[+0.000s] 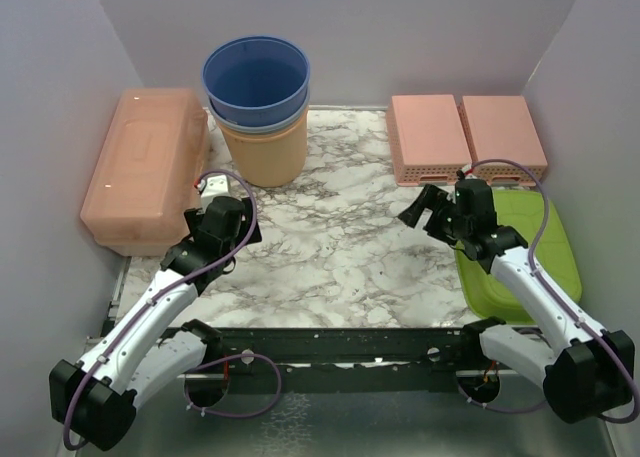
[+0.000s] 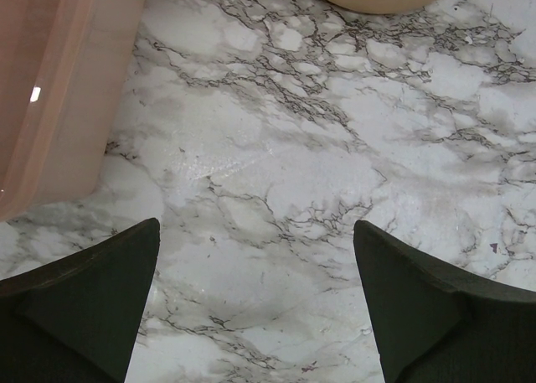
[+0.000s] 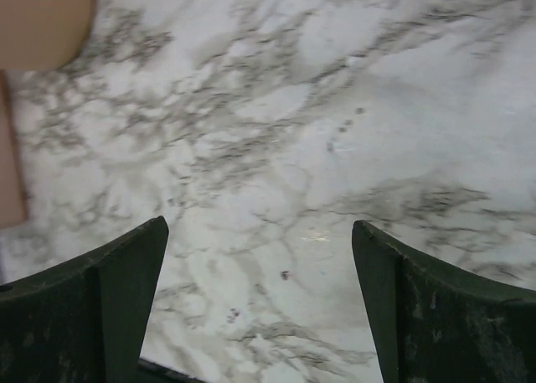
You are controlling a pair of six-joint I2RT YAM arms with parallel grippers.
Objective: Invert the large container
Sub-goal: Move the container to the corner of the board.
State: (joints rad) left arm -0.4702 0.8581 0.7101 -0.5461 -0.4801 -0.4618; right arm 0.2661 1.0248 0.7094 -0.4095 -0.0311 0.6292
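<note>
1. Since both grippers stand wide open and hold nothing, no grip exists yet. The left gripper (image 1: 232, 217) (image 2: 255, 225) hovers over bare marble just beside the large container (image 1: 145, 167) (image 2: 50, 90). The right gripper (image 1: 425, 209) (image 3: 260, 224) hovers near the right edge of the tabletop (image 1: 340, 247), well apart from the container.
2. I take the salmon box with a lid, lying along the left edge of the tabletop toward the far-left corner, to be the task's thing. It looks much wider than one open gripper, so a pinch on its rim or lid could slip as the box tilts.
3. Whether the lid is latched I cannot tell. If it is loose, it may come off during the turn.
4. A side wall stands close along the left edge, so the box probably has to roll toward the middle. The tan bucket (image 1: 265, 152), with the blue bucket (image 1: 255, 77) stacked in it, stands at the far edge just beside the box's far end, and a careless roll could knock the stack over.
5. If the right arm crosses to help, the two arms may collide over the middle. A low sweep could also catch the green lid (image 1: 530, 267) below it at the right edge.
</note>
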